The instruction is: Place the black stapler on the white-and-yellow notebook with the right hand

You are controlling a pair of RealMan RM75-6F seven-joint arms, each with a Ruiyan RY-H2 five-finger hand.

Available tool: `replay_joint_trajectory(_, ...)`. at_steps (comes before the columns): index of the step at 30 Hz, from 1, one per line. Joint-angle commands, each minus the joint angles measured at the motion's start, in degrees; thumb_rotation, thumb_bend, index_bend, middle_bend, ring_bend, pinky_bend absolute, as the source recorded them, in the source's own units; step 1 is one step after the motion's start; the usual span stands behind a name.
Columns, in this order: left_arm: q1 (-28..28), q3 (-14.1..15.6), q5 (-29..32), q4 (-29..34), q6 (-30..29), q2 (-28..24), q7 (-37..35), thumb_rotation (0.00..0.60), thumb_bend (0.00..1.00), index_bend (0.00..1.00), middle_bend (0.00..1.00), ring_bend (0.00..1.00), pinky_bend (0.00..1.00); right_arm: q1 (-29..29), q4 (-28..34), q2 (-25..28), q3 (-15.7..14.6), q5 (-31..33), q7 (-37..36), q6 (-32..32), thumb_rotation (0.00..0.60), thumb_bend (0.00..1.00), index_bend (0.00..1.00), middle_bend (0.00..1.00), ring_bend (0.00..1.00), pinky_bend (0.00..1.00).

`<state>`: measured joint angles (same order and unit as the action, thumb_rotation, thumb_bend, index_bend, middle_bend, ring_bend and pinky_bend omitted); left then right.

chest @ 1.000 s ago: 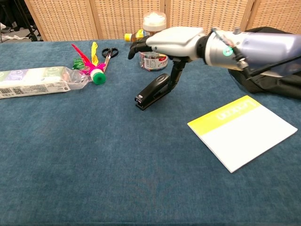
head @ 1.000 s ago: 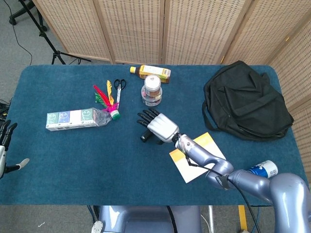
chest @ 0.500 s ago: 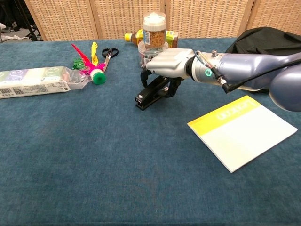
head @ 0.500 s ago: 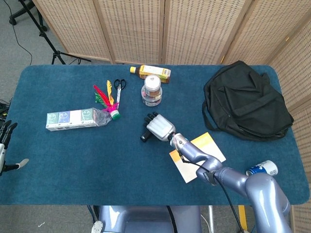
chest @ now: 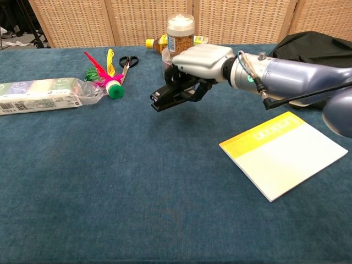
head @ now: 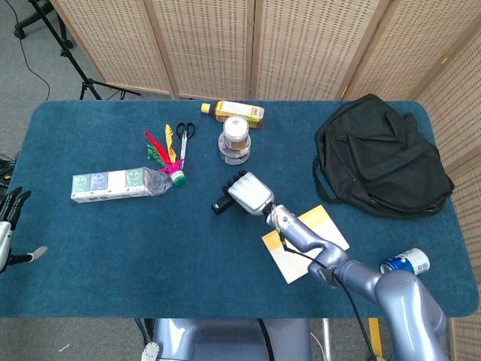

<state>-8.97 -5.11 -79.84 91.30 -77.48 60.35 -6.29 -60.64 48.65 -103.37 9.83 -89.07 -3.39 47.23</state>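
Note:
My right hand (chest: 201, 61) (head: 250, 192) grips the black stapler (chest: 170, 95) (head: 222, 203) and holds it clear above the blue tablecloth, its nose pointing left. The white-and-yellow notebook (chest: 283, 153) (head: 304, 242) lies flat to the right of the stapler, nearer the table's front edge. My forearm crosses part of the notebook in the head view. My left hand (head: 9, 226) hangs off the table's left edge, fingers spread, holding nothing.
Lidded jars stand just behind the right hand, and an orange bottle lies on its side behind them. Scissors (head: 183, 137), a feather shuttlecock (chest: 107, 78) and a wrapped carton pack (head: 113, 183) lie left. A black backpack (head: 383, 158) fills the back right; a can (head: 406, 262) sits front right.
The right hand came down over the stapler, closed its fingers on it, and has lifted it off the cloth. The left hand stayed put.

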Motion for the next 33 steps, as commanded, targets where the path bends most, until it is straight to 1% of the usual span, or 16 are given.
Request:
replay_joint_trajectory(1, -0.02, 0.13, -0.23, 0.10, -0.03, -0.04, -0.04, 0.600, 0.00, 0.00, 0.00, 0.00, 0.00, 2.61, 6.05, 5.57, -0.99, -1.70, -0.29, 5.10, 0.600, 0.69, 0.55, 0.51, 0.39, 0.29)
replay_joint_trajectory(3, -0.02, 0.31, -0.65, 0.25, -0.11, -0.08, -0.15, 0.600, 0.00, 0.00, 0.00, 0.00, 0.00, 4.62, 10.18, 9.41, -1.81, -2.23, 0.35, 7.56, 0.600, 0.71, 0.55, 0.51, 0.39, 0.29)
replay_joint_trajectory(5, -0.04, 0.61, -1.22, 0.36, -0.17, -0.04, -0.06, 0.600, 0.00, 0.00, 0.00, 0.00, 0.00, 7.23, 14.89, 13.85, -3.28, -2.69, 1.36, 9.79, 0.600, 0.72, 0.55, 0.51, 0.39, 0.29)
replay_joint_trajectory(9, -0.24, 1.11, -1.96, 0.15, -0.08, 0.50, 1.37, 0.600, 0.00, 0.00, 0.00, 0.00, 0.00, 12.02, 20.66, 20.29, -6.93, -3.50, 4.08, 12.76, 0.600, 0.72, 0.55, 0.51, 0.39, 0.29)
replay_joint_trajectory(12, -0.15, 1.29, -2.05, 0.12, -0.26, 0.80, 1.86, 0.600, 0.00, 0.00, 0.00, 0.00, 0.00, 15.86, 23.90, 23.76, -9.86, -3.70, 5.86, 14.80, 0.600, 0.72, 0.55, 0.51, 0.39, 0.29)
replay_joint_trajectory(15, 0.04, 1.32, -2.23, 0.24, -0.89, 1.03, 2.35, 0.600, 0.00, 0.00, 0.00, 0.00, 0.00, 18.34, 25.65, 25.56, -11.74, -3.90, 7.35, 16.05, 0.600, 0.72, 0.55, 0.51, 0.40, 0.30)
replay_joint_trajectory(20, 0.39, 1.47, -2.68, 0.56, -1.91, 1.42, 3.30, 0.600, 0.00, 0.00, 0.00, 0.00, 0.00, 21.11, 26.77, 26.21, -14.25, -5.39, 9.47, 17.87, 0.600, 0.75, 0.55, 0.51, 0.41, 0.31)
replay_joint_trajectory(24, 0.38, 1.66, -2.68, 0.71, -1.88, 1.78, 4.15, 0.600, 0.00, 0.00, 0.00, 0.00, 0.00, 22.72, 26.02, 24.71, -15.42, -6.67, 10.60, 18.91, 0.600, 0.75, 0.55, 0.51, 0.41, 0.31)
replay_joint_trajectory(26, 0.35, 1.67, -2.51, 0.67, -1.76, 1.88, 4.34, 0.600, 0.00, 0.00, 0.00, 0.00, 0.00, 23.21, 25.15, 23.18, -15.13, -6.29, 10.52, 18.72, 0.600, 0.75, 0.55, 0.51, 0.41, 0.31)
replay_joint_trajectory(31, 0.18, 1.58, -2.06, 0.60, -1.33, 1.82, 4.10, 0.600, 0.00, 0.00, 0.00, 0.00, 0.00, 23.31, 21.76, 18.62, -12.99, -4.31, 11.45, 17.44, 0.600, 0.76, 0.55, 0.52, 0.42, 0.31)
replay_joint_trajectory(33, 0.22, 1.58, -2.00, 0.63, -1.37, 1.78, 3.92, 0.600, 0.00, 0.00, 0.00, 0.00, 0.00, 23.39, 20.58, 17.56, -12.75, -4.01, 11.78, 17.00, 0.600, 0.76, 0.55, 0.52, 0.42, 0.31)
